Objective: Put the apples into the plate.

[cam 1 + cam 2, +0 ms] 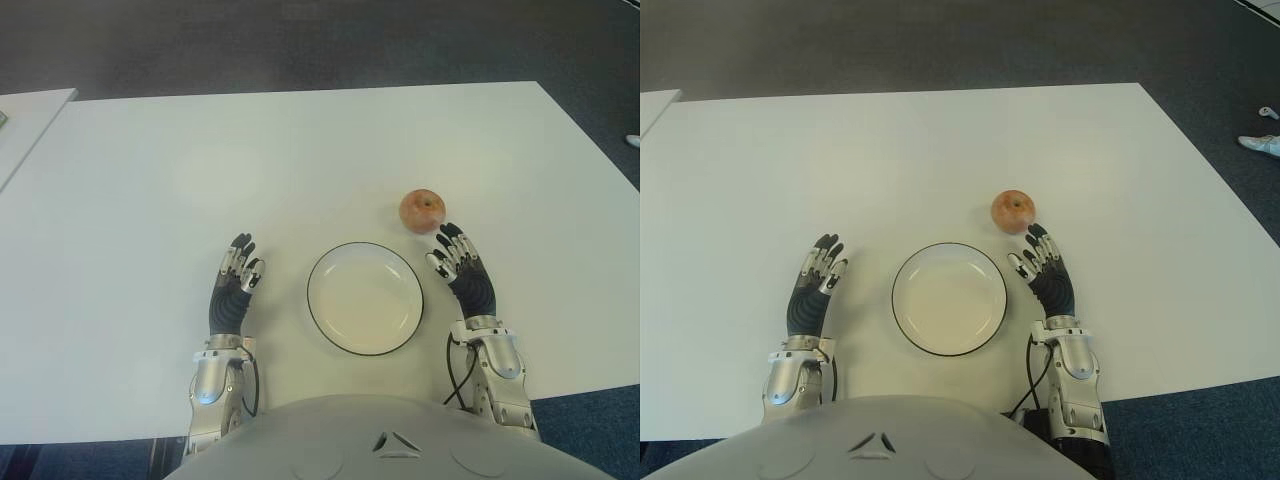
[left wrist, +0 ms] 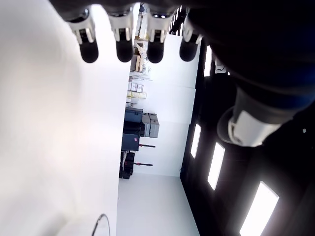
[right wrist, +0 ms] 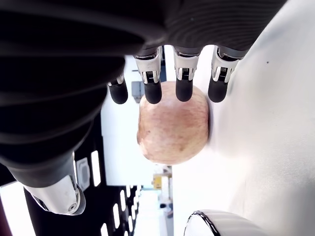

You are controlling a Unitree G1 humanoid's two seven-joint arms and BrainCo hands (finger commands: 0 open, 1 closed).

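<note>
Head-camera and wrist views of the reach phase. A single apple lies on the white worktop, at about 1 o'clock from the white, dark-rimmed plate, near the rim but clear of it. The plate is unfilled. The right hand shows at 3 o'clock of the plate, fingers extended and relaxed, grasping nothing. Its fingertips point at the apple and stand just short of it or barely against it; contact cannot be confirmed from either view. The left hand shows at 9 o'clock of the plate, likewise released and unloaded.

Probable risks. (1) The apple is round and free to roll: if the straight fingers advance before they spread around it, they are likely to push it toward 12 o'clock, out of reach. (2) A closure over the near side only would probably squeeze the fruit out of the hand. (3) The path to the plate is short; a low carry could clip the raised rim and shift the plate. (4) Release from height could let the apple roll across the shallow plate and off its far edge.
</note>
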